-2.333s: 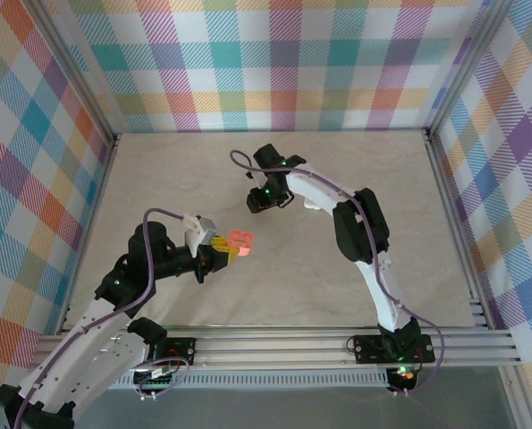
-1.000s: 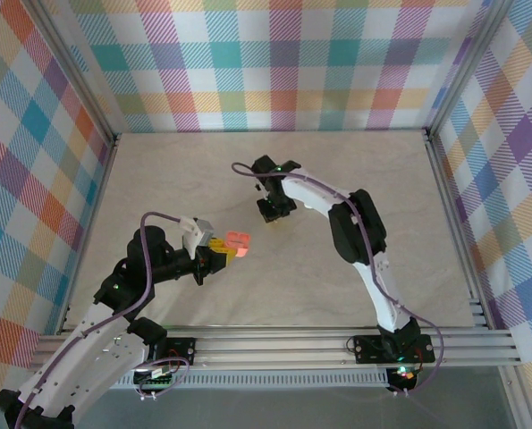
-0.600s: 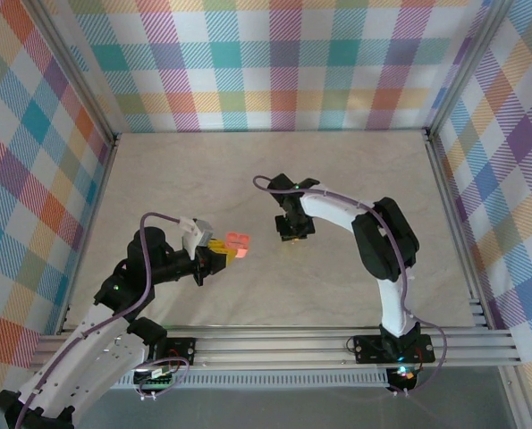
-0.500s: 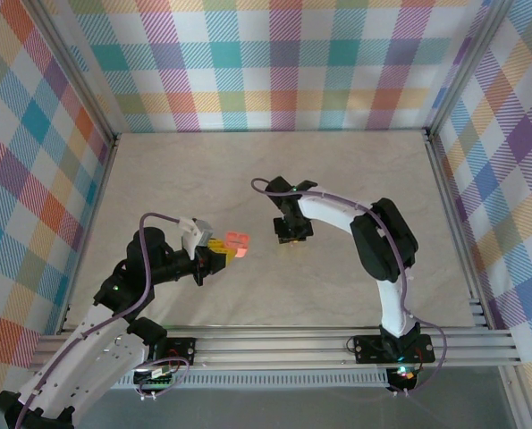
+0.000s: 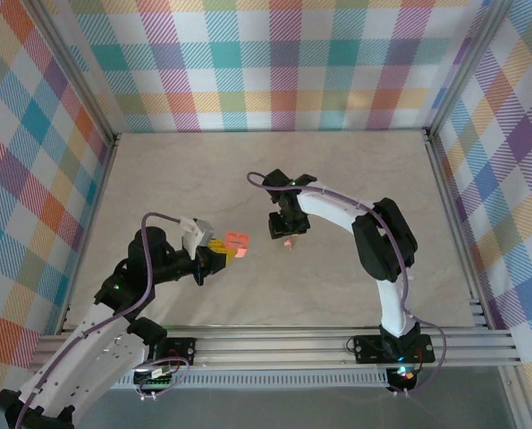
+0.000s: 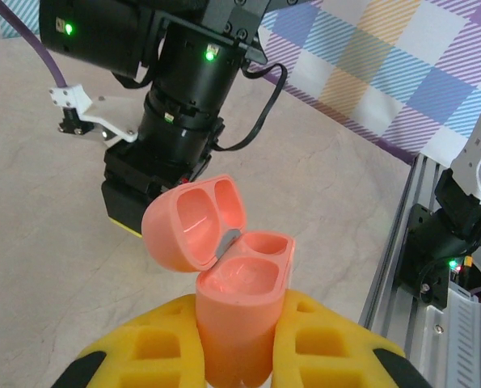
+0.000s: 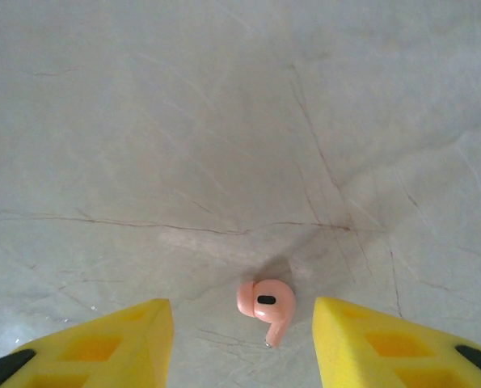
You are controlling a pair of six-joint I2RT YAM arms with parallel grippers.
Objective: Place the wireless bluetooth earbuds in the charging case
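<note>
Salmon earbud pickup: straddles it on worktop with right tool spread, clamps open case in left tool; next, squeeze squarely.

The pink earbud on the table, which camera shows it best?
The right wrist view: the pink earbud lies large and sharp on the table, stem visible, framed by the right gripper's yellow fingers. The top external view shows it as a tiny pink speck beside that gripper.
</note>
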